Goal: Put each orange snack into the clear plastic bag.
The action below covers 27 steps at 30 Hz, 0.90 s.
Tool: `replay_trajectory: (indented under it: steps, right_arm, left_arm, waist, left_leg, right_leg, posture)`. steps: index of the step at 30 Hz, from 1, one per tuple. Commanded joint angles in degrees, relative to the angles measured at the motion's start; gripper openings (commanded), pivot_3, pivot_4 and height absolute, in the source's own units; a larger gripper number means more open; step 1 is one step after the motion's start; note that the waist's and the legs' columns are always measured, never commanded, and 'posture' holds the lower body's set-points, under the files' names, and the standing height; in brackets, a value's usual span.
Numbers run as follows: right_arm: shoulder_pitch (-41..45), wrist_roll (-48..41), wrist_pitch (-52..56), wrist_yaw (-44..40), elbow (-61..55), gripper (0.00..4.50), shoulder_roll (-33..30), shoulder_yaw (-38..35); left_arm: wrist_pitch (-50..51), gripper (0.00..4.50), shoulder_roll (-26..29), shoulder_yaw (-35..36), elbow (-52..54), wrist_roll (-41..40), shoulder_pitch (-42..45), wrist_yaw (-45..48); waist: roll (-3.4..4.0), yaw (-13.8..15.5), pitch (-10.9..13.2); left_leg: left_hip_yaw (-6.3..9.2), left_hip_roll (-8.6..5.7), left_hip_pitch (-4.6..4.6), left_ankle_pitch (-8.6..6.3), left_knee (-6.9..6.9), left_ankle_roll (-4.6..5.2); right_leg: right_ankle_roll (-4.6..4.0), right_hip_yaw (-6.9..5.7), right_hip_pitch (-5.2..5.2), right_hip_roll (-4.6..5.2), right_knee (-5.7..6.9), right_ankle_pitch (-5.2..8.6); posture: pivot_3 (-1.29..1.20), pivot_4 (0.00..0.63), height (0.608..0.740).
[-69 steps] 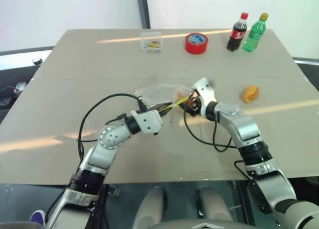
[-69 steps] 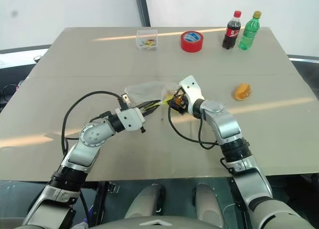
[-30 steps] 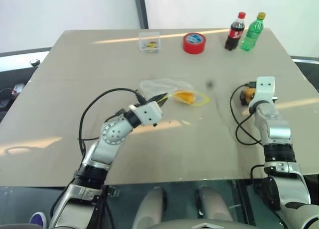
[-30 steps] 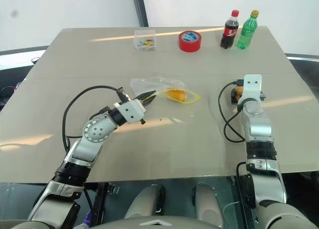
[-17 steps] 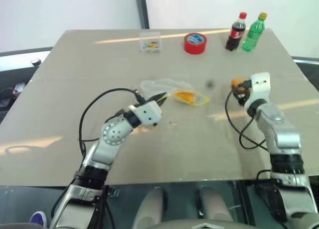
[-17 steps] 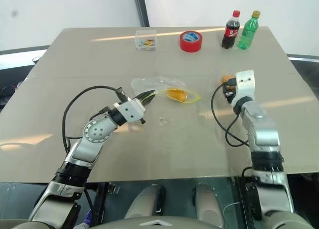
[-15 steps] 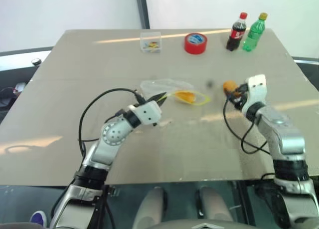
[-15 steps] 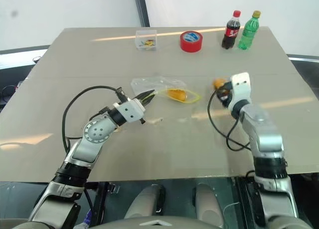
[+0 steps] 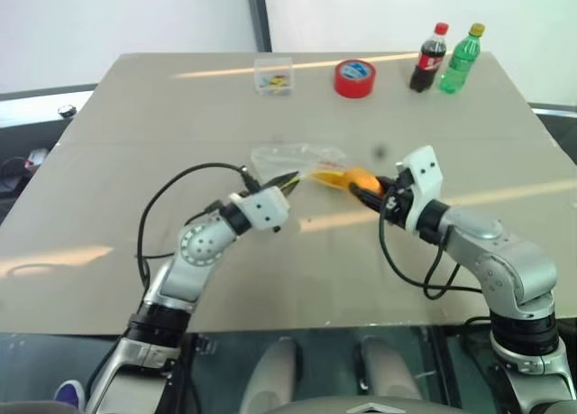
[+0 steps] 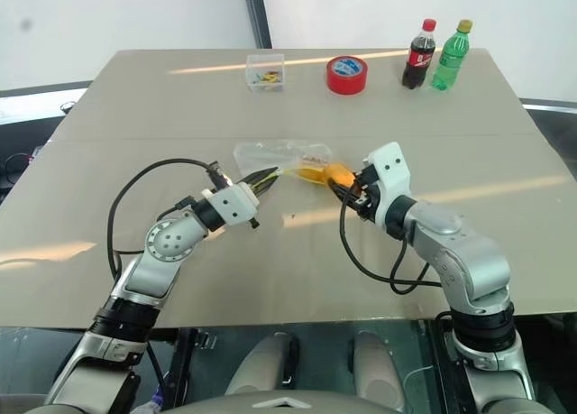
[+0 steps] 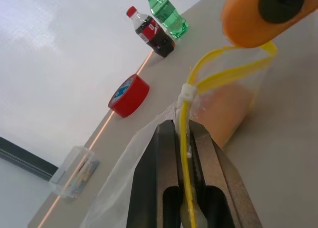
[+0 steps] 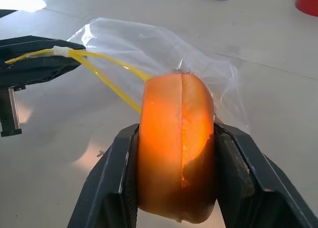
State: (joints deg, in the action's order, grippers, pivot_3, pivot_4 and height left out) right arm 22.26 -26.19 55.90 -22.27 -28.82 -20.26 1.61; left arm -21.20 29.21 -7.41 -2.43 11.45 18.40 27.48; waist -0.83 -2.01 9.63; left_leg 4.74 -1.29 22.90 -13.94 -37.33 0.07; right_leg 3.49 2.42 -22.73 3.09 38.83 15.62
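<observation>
Left wrist view: 2 orange snacks (image 11: 251, 17), 1 clear plastic bag (image 11: 149, 153).

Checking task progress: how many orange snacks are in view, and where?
2. One orange snack is clamped in the right gripper at the mouth of the clear plastic bag. The other snack already lies inside the bag, whose seal strip the left gripper pinches.

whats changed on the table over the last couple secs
The right gripper left the clear plastic bag, swung out to the second orange snack at the robot's right, closed on it and carried it back to the bag's mouth. The left gripper kept pinching the bag's yellow seal strip, with the first snack inside. Bottles, tape roll and small box stayed put.
</observation>
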Motion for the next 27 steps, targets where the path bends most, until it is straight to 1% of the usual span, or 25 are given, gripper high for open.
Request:
replay_trajectory:
  steps: [1, 6, 12, 20, 27]
  right_arm:
    - [1.0, -1.0, -0.6, -2.5, -2.6, 2.06, -2.8, 0.4]
    - [0.7, -2.7, -0.5, -4.2, -3.7, 2.06, -4.5, -0.2]
    - [1.3, -3.0, -0.9, -4.5, -3.0, 2.06, -4.8, 0.5]
    - [2.2, 0.3, -3.8, -3.9, 1.2, 2.06, -3.7, 4.2]
    - [4.2, 2.8, -6.9, -3.7, 6.2, 2.06, -1.9, 5.6]
  left_arm:
    - [-0.3, 0.00, 0.6, 1.1, 3.2, -1.0, 0.2, 0.2]
    - [0.1, 0.00, 0.7, 1.2, 3.4, -1.0, 0.3, 0.2]
    - [0.0, 0.00, 0.7, 1.0, 3.3, -0.9, 0.7, 0.4]
    - [0.0, 0.00, 0.6, 1.1, 4.0, -1.6, 0.5, 1.0]
    - [-0.5, 0.00, 1.1, 0.9, 5.4, -2.5, -1.0, 2.6]
  waist:
    - [0.00, 0.0, 0.0]
    - [0.00, -0.1, 0.0]
    - [0.00, -0.1, 0.0]
    - [0.00, -0.1, 0.0]
    - [0.00, -0.2, 0.0]
  left_leg:
    - [0.00, 0.00, 0.00, 0.00, 0.00, 0.00]
    - [0.01, 0.00, 0.00, 0.00, 0.01, 0.00]
    - [0.00, 0.00, 0.00, 0.00, 0.00, 0.00]
    - [0.00, 0.00, 0.00, 0.00, 0.01, 0.00]
    - [0.01, 0.00, 0.00, 0.00, 0.01, 0.00]
  right_leg:
    - [0.00, 0.00, 0.00, 0.00, 0.00, 0.00]
    - [0.00, -0.02, 0.00, 0.00, 0.00, 0.00]
    - [0.00, -0.01, 0.00, 0.00, 0.00, 0.00]
    - [0.00, -0.01, 0.00, 0.00, 0.00, 0.00]
    - [0.00, -0.01, 0.00, -0.01, 0.00, 0.00]
  posture:
    - [0.00, 0.150, 0.740]
    - [0.00, 0.150, 0.740]
    - [0.00, 0.150, 0.740]
    - [0.00, 0.150, 0.740]
    - [0.00, 0.150, 0.740]
